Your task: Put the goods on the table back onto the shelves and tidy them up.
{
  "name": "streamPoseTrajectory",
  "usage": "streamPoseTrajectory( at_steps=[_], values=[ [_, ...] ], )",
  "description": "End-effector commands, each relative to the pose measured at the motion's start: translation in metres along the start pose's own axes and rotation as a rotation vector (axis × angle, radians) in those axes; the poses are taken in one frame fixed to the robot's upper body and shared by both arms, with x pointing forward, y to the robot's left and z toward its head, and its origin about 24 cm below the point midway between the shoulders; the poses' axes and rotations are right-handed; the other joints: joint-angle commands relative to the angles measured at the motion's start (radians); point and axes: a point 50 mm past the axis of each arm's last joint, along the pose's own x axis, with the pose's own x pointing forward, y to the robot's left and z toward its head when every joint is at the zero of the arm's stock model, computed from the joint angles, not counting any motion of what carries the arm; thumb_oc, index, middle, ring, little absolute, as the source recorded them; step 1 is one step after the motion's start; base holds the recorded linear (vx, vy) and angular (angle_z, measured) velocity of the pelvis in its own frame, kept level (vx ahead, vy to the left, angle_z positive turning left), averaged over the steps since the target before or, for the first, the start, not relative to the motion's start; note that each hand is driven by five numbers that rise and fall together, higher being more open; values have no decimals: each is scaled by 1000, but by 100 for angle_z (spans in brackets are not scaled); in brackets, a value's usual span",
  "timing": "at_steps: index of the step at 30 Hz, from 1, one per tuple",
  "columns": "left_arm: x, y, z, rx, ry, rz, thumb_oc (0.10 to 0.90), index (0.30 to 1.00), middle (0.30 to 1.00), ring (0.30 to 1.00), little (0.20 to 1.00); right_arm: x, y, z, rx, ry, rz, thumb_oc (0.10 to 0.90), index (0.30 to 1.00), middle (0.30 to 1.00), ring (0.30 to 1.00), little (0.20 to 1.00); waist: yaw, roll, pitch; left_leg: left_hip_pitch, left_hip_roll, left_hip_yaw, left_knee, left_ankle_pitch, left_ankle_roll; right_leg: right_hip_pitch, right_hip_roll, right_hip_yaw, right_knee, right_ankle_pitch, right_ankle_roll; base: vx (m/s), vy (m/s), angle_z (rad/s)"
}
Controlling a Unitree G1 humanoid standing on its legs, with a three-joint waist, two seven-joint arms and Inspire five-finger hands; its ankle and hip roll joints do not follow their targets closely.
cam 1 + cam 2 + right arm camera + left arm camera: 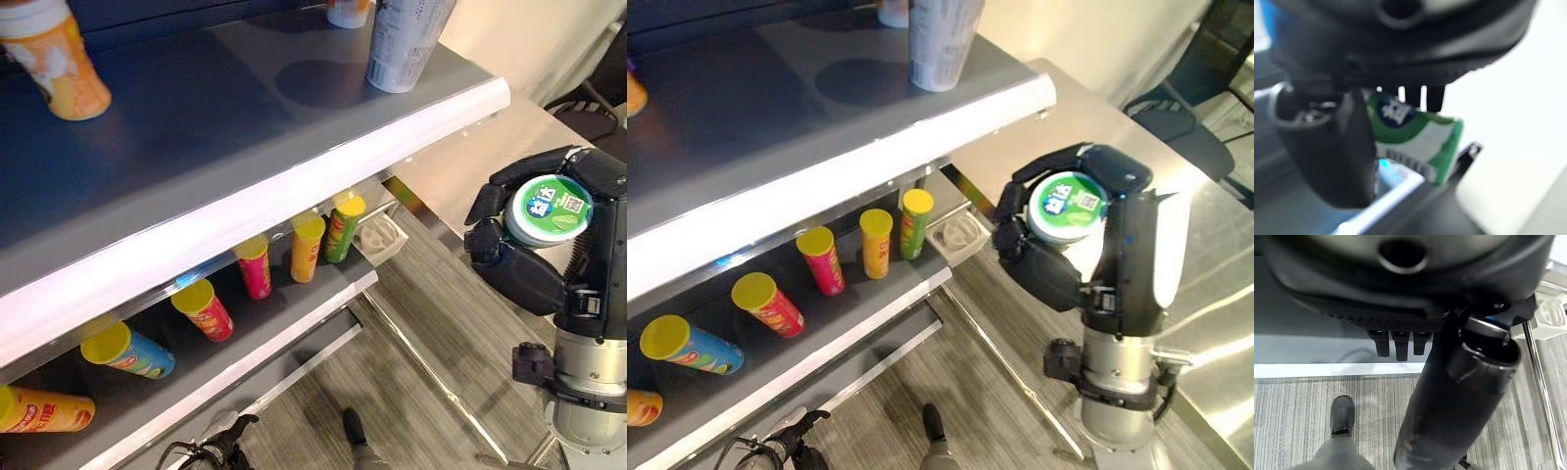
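Note:
A round white tub with a green lid (549, 209) is held up in the air by my right hand (519, 264), to the right of the shelves. The fingers and thumb curl round its rim, and its lid faces the camera. The same tub (1415, 137) shows between thumb and fingers in the right wrist view. The grey top shelf (245, 127) carries a tall pale canister (407, 44) and an orange cup (59, 64). Several chip cans stand on the lower shelf (294, 313), among them a green one (343, 227) and a red one (255, 266). My left hand (1459, 382) hangs over the floor, holding nothing.
A beige table (470, 157) stands behind my right hand, past the shelf's end. A small white holder (380, 238) sits at the lower shelf's right end. A person's dark shoe (1342, 416) stands on the striped floor below.

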Motion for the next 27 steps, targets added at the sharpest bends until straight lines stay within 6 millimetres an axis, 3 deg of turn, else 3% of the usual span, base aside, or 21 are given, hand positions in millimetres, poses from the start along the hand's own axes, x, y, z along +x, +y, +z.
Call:
streamPoseTrajectory(
  at_steps=[1, 8, 9, 11, 12, 16, 22, 23, 27],
  values=[
    [2, 12, 5, -31, -30, 38, 800, 900, 900, 900, 900, 21, -17, 34, 121, -237, -141, 400, 300, 300, 300, 300, 43, 31, 32, 124, 12, -103, 7, -206, 26, 119, 18, -1, -57, 294, 61, 0, 0, 0],
    [3, 12, 7, -21, -30, 29, 800, 900, 900, 900, 900, 33, -11, 40, 223, -290, -133, 400, 300, 300, 300, 300, 75, 19, 20, 129, 10, -123, 7, -210, 28, 132, 7, -18, -57, 298, 61, -13, -13, 0],
    [3, 12, 7, -24, -30, 31, 800, 900, 900, 900, 900, 37, -9, 39, 236, -299, -129, 400, 300, 300, 300, 300, 74, 9, 25, 119, 8, -113, 7, -175, 26, 125, 4, -16, -55, 312, 61, 0, 0, 0],
    [3, 12, 7, -21, -27, 27, 800, 900, 900, 900, 900, 41, -6, 40, 264, -304, -122, 400, 300, 300, 300, 300, 88, 13, 17, 128, 9, -128, 7, -206, 27, 135, 3, -28, -58, 301, 61, -9, -31, 1],
    [3, 12, 7, -22, -25, 26, 800, 900, 900, 900, 900, 43, -4, 40, 278, -308, -114, 400, 300, 300, 300, 300, 87, 3, 22, 118, 7, -120, 7, -173, 26, 129, 0, -27, -56, 317, 61, -90, -102, 5],
    [5, 12, 9, -16, -20, 23, 800, 900, 900, 900, 900, 55, 4, 39, 325, -320, -71, 400, 300, 300, 300, 300, 102, -3, 17, 118, 5, -134, 7, -173, 25, 136, -4, -42, -55, 315, 61, -14, -50, 11],
    [8, 12, 13, -12, -4, 24, 800, 900, 900, 900, 900, 76, 23, 36, 403, -314, 30, 400, 300, 300, 300, 300, 121, -13, 15, 118, 5, -148, 7, -170, 22, 146, -14, -59, -55, 301, 61, 11, -28, 8],
    [9, 12, 15, -19, 1, 26, 800, 900, 900, 900, 900, 89, 35, 31, 410, -296, 66, 400, 300, 300, 300, 300, 133, -15, 15, 118, 4, -154, 7, -167, 21, 151, -19, -68, -56, 296, 61, 36, -37, 14],
    [10, 9, 17, -20, 4, 20, 800, 900, 900, 900, 900, 105, 48, 29, 405, -287, 100, 400, 300, 300, 300, 300, 145, -19, 15, 116, 1, -162, 7, -167, 21, 154, -24, -74, -56, 293, 61, 22, -11, 7]
  ],
)
